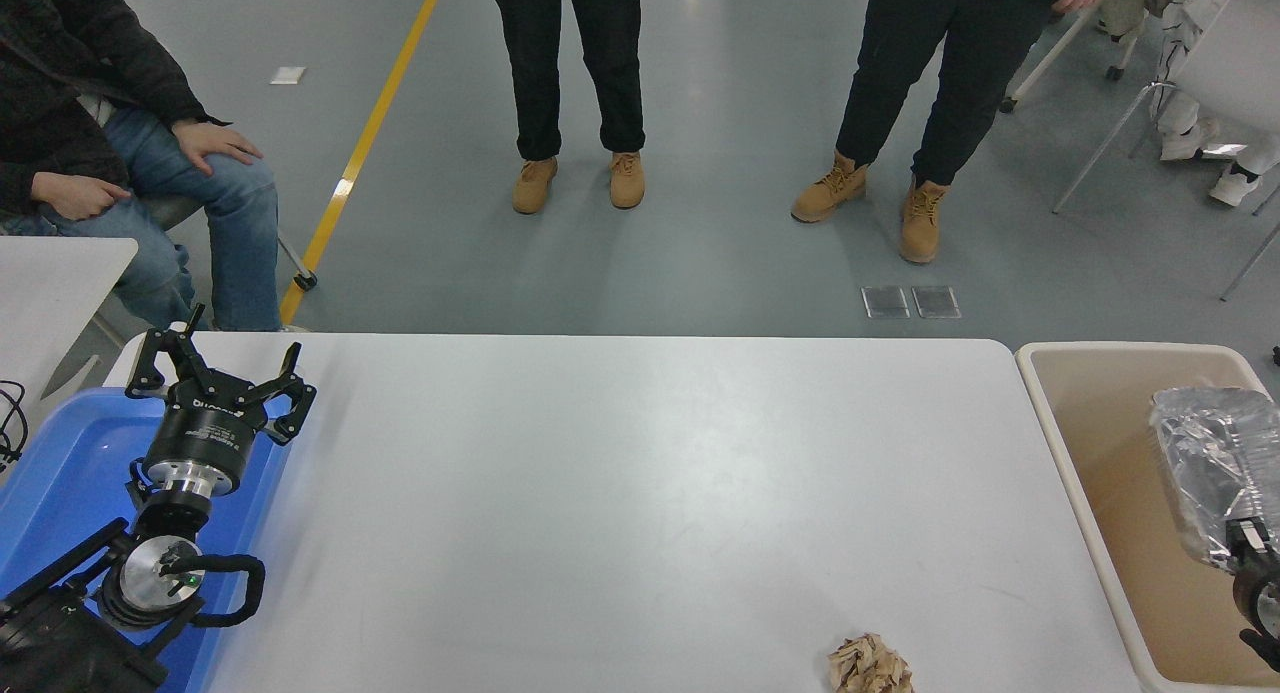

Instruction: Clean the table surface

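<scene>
The wide white table surface (620,493) fills the middle of the head view. A crumpled brown paper ball (870,665) lies on it at the front edge, right of centre. My right gripper (1244,541) reaches in at the right edge, over the beige bin (1062,423). It holds a crumpled silver foil wrapper (1208,453) above the bin's inside, and the foil hides most of its fingers. My left gripper (216,375) is parked open and empty at the lower left, over a blue tray (70,463).
The beige bin stands against the table's right end. A corner of a smaller white table (50,273) shows at the left. One person sits at the far left (150,173) and two people stand beyond the far edge (575,73).
</scene>
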You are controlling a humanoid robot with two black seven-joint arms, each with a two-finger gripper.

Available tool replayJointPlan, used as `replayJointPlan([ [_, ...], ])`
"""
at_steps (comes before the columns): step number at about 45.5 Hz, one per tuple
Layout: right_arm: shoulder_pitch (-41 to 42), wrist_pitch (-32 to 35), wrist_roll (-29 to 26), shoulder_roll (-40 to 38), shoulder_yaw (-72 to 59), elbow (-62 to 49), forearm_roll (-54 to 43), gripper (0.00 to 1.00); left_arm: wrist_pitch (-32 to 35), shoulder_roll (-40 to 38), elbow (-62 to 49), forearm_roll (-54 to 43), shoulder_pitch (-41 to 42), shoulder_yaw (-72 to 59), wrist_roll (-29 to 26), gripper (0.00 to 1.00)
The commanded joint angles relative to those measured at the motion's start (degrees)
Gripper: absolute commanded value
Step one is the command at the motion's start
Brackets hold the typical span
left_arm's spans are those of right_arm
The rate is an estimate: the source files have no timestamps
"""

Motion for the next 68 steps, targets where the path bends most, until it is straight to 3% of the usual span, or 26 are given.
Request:
replayJointPlan([
  [1, -0.2, -2.1, 0.0, 0.0, 0.0, -0.2, -1.5, 0.40, 0.0, 0.0, 0.0, 0.1, 0.0, 0.0, 0.0, 0.99],
  [5, -0.4, -2.2, 0.0, 0.1, 0.0, -0.2, -1.8, 0.47, 0.0, 0.0, 0.0, 0.0, 0.0, 0.0, 0.0, 0.99],
  [8, -0.5, -3.7, 0.1, 0.9, 0.0, -0.3, -1.8, 0.66, 0.0, 0.0, 0.0, 0.0, 0.0, 0.0, 0.0, 0.99],
  [12, -0.6, -7.0, 0.1, 1.5, 0.0, -0.3, -1.8, 0.77, 0.0, 0.0, 0.0, 0.1, 0.0, -0.1, 0.0, 0.99],
  [23, 0.0, -8.3, 0.2, 1.8, 0.2, -2.5, -1.8, 0.78, 0.0, 0.0, 0.0, 0.0, 0.0, 0.0, -0.1, 0.99],
  [28, 0.2, -8.3, 0.3, 1.8, 0.2, -5.4, -1.8, 0.93, 0.0, 0.0, 0.0, 0.1, 0.0, 0.0, 0.0, 0.99],
  [68, 3.6, -7.3, 0.2, 1.2, 3.9, -6.3, -1.8, 0.97, 0.0, 0.0, 0.0, 0.0, 0.0, 0.0, 0.0, 0.99],
])
